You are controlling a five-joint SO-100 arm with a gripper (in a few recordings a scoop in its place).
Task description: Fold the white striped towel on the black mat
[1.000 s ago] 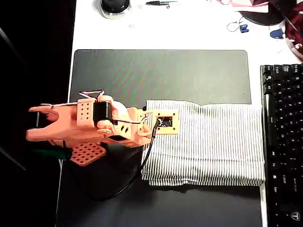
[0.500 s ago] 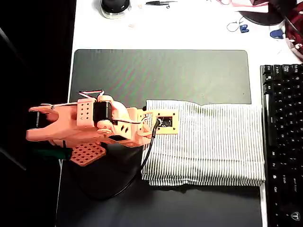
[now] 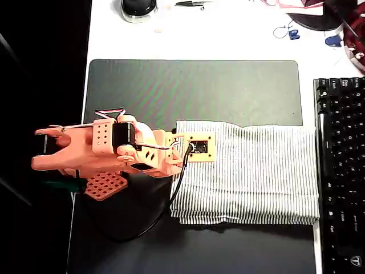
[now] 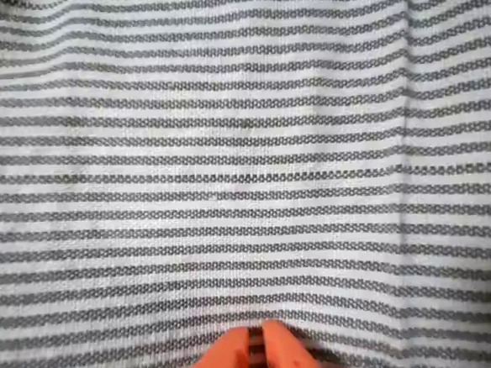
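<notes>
The white striped towel (image 3: pixel 251 171) lies flat as a rectangle on the right half of the black mat (image 3: pixel 194 91), and its right edge reaches past the mat toward the keyboard. The orange arm (image 3: pixel 108 151) reaches in from the left, its wrist over the towel's left edge. In the wrist view the towel (image 4: pixel 243 150) is very close. My gripper (image 4: pixel 256 353) is at the bottom edge, its two orange fingertips (image 4: pixel 228 362) almost touching, with a thin sliver of striped cloth showing through the gap between them.
A black keyboard (image 3: pixel 342 171) runs along the right side, next to the towel. At the far edge of the white table lie a round black object (image 3: pixel 138 8), small tools and cables (image 3: pixel 285 29). A black cable (image 3: pixel 171 200) hangs from the wrist across the mat.
</notes>
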